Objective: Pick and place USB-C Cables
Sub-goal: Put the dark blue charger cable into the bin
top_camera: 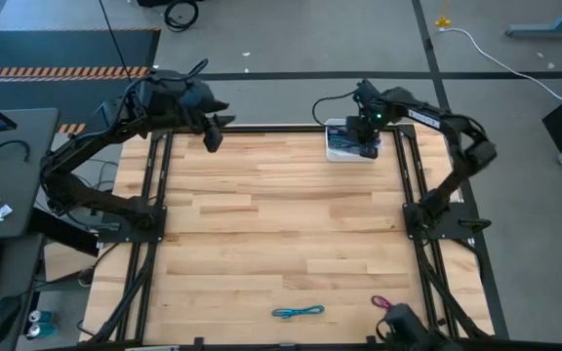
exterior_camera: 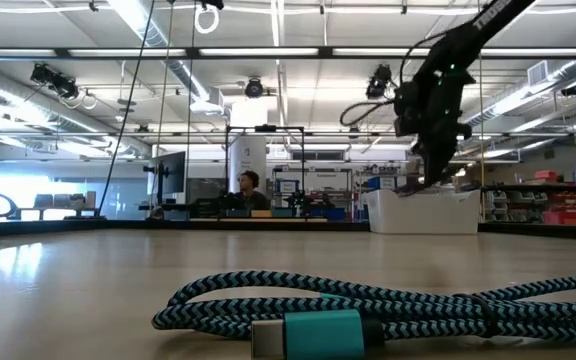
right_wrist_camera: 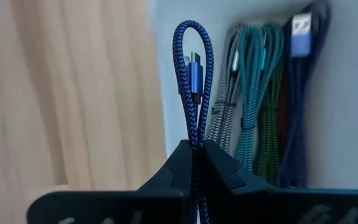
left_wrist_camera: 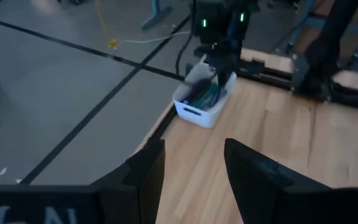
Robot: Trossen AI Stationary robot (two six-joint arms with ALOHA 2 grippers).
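Now the right gripper (right_wrist_camera: 194, 149), jaws shut on a blue cable (right_wrist_camera: 194, 81), hangs over the bin (top_camera: 344, 144) at upper right; left gripper (top_camera: 213, 136) waits upper left, jaws partly open, empty.

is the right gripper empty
No, the right gripper is shut on a blue cable, its loop sticking up between the fingers above the white bin.
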